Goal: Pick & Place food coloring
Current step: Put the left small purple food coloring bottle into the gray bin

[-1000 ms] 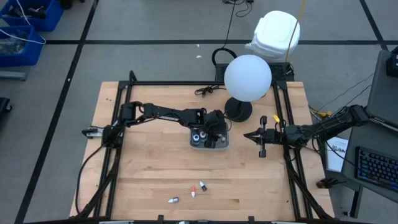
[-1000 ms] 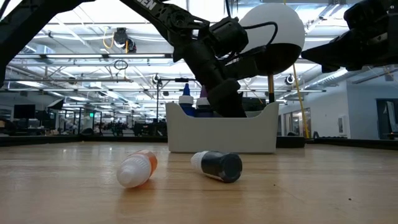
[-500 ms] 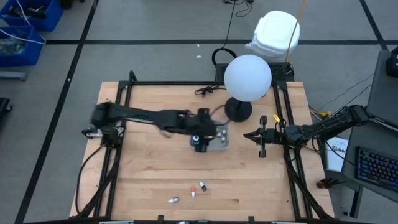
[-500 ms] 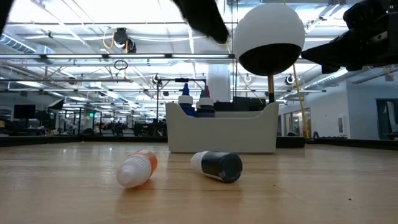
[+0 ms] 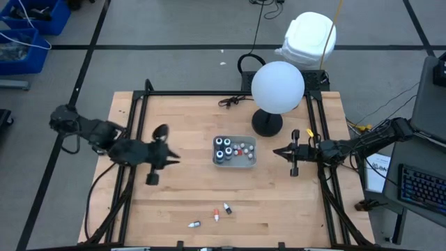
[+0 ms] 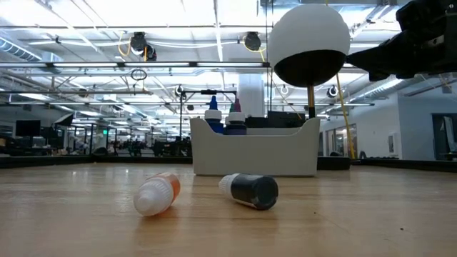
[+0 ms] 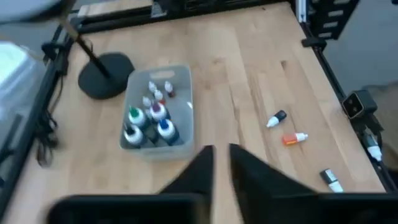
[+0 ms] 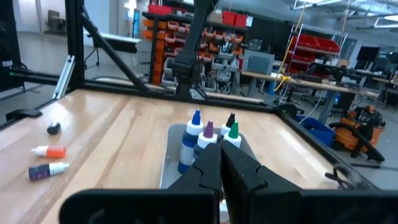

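Food coloring: several bottles (image 5: 224,148) stand upright in the tray (image 5: 251,160) near the tabletop's middle; three (image 5: 221,210) lie loose near the front edge, well apart from the tray.
Why so: I judge the tray is the collecting spot, and the loose ones wait their turn.
Left gripper (image 5: 154,155): pulled back toward the left edge, hanging above the wood, holding nothing; its fingers (image 7: 245,168) sit nearly together with a thin gap.
Right gripper (image 5: 288,153): waits at the right edge, pointing at the tray, fingers closed on nothing.
Lamp (image 5: 277,85): white globe by the back edge, its base just behind the tray.
Writing: I can read no labels on any bottle.
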`<state>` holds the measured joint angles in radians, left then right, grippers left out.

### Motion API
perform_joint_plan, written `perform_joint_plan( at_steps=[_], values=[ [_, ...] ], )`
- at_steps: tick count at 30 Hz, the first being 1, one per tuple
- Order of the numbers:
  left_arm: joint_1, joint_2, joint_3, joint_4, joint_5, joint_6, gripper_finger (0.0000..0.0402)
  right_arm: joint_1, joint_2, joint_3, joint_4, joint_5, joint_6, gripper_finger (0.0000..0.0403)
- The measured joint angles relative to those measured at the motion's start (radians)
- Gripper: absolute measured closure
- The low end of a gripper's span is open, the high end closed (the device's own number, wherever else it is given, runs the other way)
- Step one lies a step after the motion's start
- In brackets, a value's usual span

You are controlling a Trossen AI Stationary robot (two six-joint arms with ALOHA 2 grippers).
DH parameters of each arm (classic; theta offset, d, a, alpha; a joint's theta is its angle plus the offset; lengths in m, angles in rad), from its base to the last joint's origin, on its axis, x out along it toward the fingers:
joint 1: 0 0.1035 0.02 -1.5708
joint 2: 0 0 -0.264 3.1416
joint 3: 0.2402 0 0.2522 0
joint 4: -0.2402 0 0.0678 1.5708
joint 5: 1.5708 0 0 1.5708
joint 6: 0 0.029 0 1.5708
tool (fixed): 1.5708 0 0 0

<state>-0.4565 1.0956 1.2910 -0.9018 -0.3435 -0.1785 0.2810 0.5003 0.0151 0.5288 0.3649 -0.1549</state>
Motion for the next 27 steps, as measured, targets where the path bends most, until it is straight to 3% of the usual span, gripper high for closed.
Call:
perform_joint_plan(
  at_steps=[2,6,9,12,15,20,24,27],
  values=[
    [-0.051,-0.081,-0.162,0.113,-0.050,-0.072,0.0387,0.000,0.000,0.000,0.014,0.000,-0.011,0.0403],
    [-0.136,-0.162,-0.501,0.435,-0.081,-0.142,0.0388,0.000,0.000,0.000,0.032,0.000,-0.014,0.0403],
    [-0.170,-0.142,-0.682,0.683,-0.079,-0.225,0.0397,0.000,0.000,0.000,0.032,0.000,-0.014,0.0403],
    [-0.197,-0.057,-0.769,0.843,-0.074,-0.343,0.0392,0.000,0.000,0.000,0.032,0.000,-0.013,0.0403],
    [-0.256,0.088,-0.757,0.861,-0.086,-0.407,0.0393,0.000,0.000,0.000,0.032,0.000,-0.011,0.0403],
    [-0.329,0.357,-0.613,0.867,-0.114,-0.530,0.0388,0.000,0.000,0.000,0.030,0.000,-0.002,0.0403],
    [-0.377,0.544,-0.454,0.851,-0.058,-0.588,0.0343,0.000,0.000,0.000,0.028,0.000,0.018,0.0403],
    [-0.399,0.650,-0.316,0.743,0.005,-0.628,0.0295,0.000,0.000,0.000,0.028,0.000,0.038,0.0403]
  ],
)
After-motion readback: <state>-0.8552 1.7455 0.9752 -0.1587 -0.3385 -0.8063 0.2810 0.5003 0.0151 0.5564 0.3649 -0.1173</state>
